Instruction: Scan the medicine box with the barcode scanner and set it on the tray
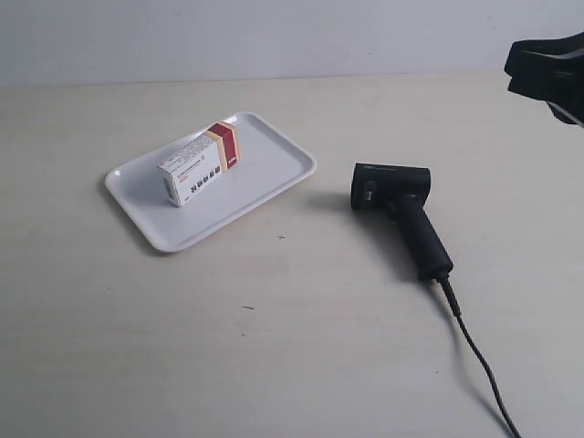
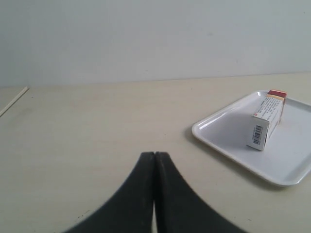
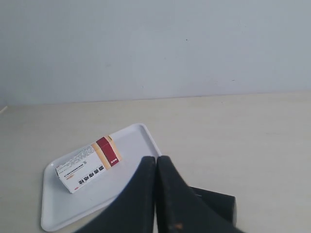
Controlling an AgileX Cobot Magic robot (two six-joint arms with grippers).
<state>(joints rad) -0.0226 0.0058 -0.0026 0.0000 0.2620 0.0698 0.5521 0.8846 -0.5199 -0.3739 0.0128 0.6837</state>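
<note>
The medicine box (image 1: 201,163), white with a red and tan end, lies on the white tray (image 1: 265,182) at the exterior view's left. The black barcode scanner (image 1: 400,208) lies on the table to the tray's right, its cable (image 1: 479,356) trailing toward the near edge. The arm at the exterior view's right (image 1: 550,75) hangs high at the top right corner, apart from everything. In the left wrist view my left gripper (image 2: 154,154) is shut and empty, with the tray (image 2: 218,145) and box (image 2: 267,120) beyond it. My right gripper (image 3: 156,158) is shut and empty high off to the scanner's right, the box (image 3: 88,162) on the tray (image 3: 53,213) beyond.
A pale wall (image 1: 274,36) closes off the far side of the beige table (image 1: 274,338). A thin pale strip (image 2: 13,102) lies on the table in the left wrist view.
</note>
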